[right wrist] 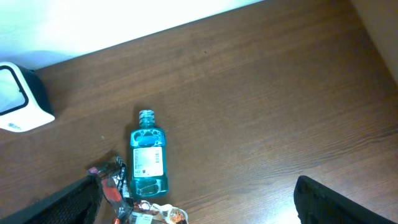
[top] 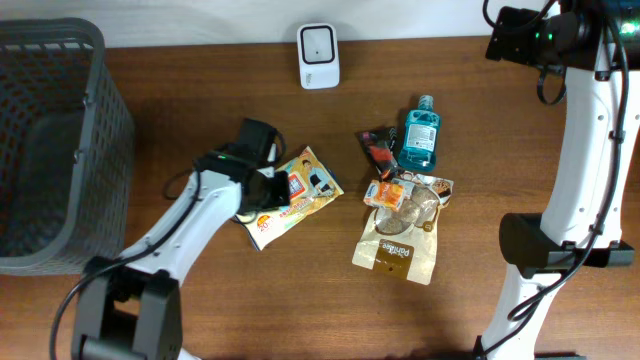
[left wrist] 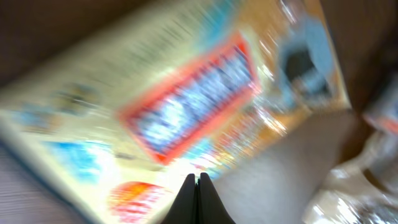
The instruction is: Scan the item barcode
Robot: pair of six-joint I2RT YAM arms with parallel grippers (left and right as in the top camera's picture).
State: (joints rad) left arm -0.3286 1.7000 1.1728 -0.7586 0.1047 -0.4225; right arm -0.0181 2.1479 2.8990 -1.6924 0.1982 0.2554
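Currently I see my left gripper (left wrist: 198, 184) pressed shut, its 2 fingertips together over the blurred snack packet (top: 303, 190), which lies left of the middle of the table (top: 200, 80); whether the tips pinch its edge I cannot tell. My right gripper (right wrist: 198, 208) hangs above the far right corner, jaws spread wide, holding nothing. The white barcode scanner (top: 318, 56) stands at the far edge, well apart from the packet. Right of the middle lie a blue mouthwash bottle (top: 420, 138), a brown pouch (top: 397, 250) and small wrappers (top: 378, 150); a grey basket (top: 110, 130) sits at the left edge.
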